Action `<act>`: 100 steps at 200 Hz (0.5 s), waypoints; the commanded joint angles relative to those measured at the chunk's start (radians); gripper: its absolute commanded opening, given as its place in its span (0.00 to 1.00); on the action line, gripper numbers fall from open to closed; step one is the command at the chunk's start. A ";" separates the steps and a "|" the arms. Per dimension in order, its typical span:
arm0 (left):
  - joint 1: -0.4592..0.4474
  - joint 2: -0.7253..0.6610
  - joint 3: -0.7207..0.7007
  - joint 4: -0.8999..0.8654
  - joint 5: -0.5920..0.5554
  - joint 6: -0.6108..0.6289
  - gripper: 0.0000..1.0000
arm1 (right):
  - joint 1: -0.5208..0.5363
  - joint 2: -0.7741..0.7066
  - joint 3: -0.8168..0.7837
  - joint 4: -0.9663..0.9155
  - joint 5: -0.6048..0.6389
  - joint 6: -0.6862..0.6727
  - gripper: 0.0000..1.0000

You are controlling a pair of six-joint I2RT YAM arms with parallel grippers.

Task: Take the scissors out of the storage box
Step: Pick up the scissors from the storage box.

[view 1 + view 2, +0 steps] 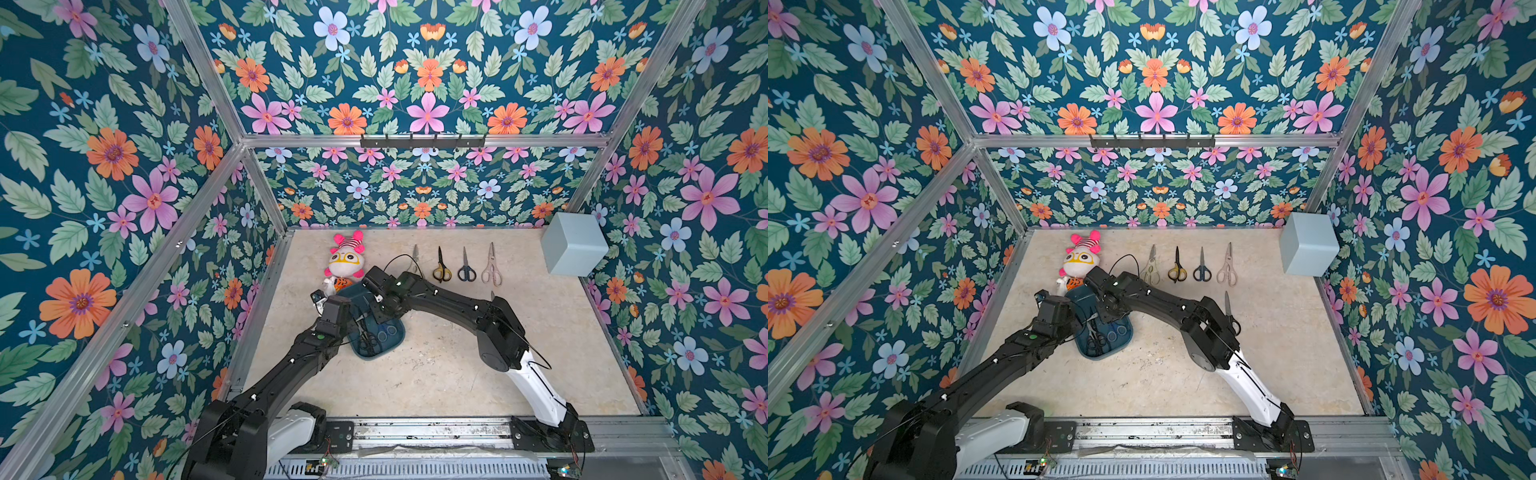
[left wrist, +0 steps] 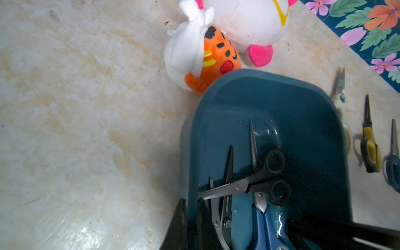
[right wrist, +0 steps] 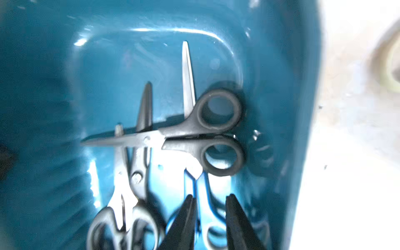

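The job is partly done and another pickup is in hand. Five scissors [image 1: 1177,266] already lie on the tabletop [image 1: 436,374]: a neat row at the far side running from the cream pair [image 1: 1151,262] to the pink pair [image 1: 1228,262], and a black-handled pair [image 1: 1227,305] beside the right arm's elbow. Four more are inside the storage box [image 2: 303,121], which sits near the left side of the tabletop just beside a plush toy [image 1: 345,262]. The left pincer [image 2: 192,203] is clenched on the box's side wall, one finger inside and one outside, apparently to steady it. The right pincer [image 3: 210,197] hangs low inside the box, released, with its tips parted on either side of the handle shanks of the blue pair [image 2: 264,225]; the blur hides whether the tips touch it yet. A small black pair [image 3: 151,138] lies crosswise over the blades of the others, including the blue pair's blade. The next move probably calls for closing on the blue shanks and lifting slowly, so that the blade slides out from under the black pair without dragging it, while the left arm holds the box down.
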 commanded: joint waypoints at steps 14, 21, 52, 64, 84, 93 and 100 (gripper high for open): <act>0.001 0.017 0.004 0.010 -0.041 -0.030 0.00 | 0.009 -0.032 -0.032 -0.064 -0.080 0.005 0.36; 0.001 0.021 0.005 0.010 -0.044 -0.031 0.00 | 0.014 -0.041 -0.048 -0.070 -0.083 0.004 0.37; 0.001 0.023 0.011 0.010 -0.052 -0.036 0.00 | 0.031 -0.061 -0.132 -0.063 -0.088 0.013 0.39; 0.001 0.020 0.012 0.010 -0.055 -0.035 0.00 | 0.032 -0.059 -0.148 -0.051 -0.078 0.017 0.39; 0.001 0.014 0.011 0.008 -0.055 -0.033 0.00 | 0.032 -0.043 -0.144 -0.039 -0.055 0.021 0.39; 0.001 0.011 0.009 0.007 -0.054 -0.032 0.00 | 0.032 -0.031 -0.134 -0.035 -0.041 0.021 0.39; 0.001 0.009 0.009 0.007 -0.055 -0.032 0.00 | 0.031 -0.022 -0.125 -0.034 -0.027 0.022 0.39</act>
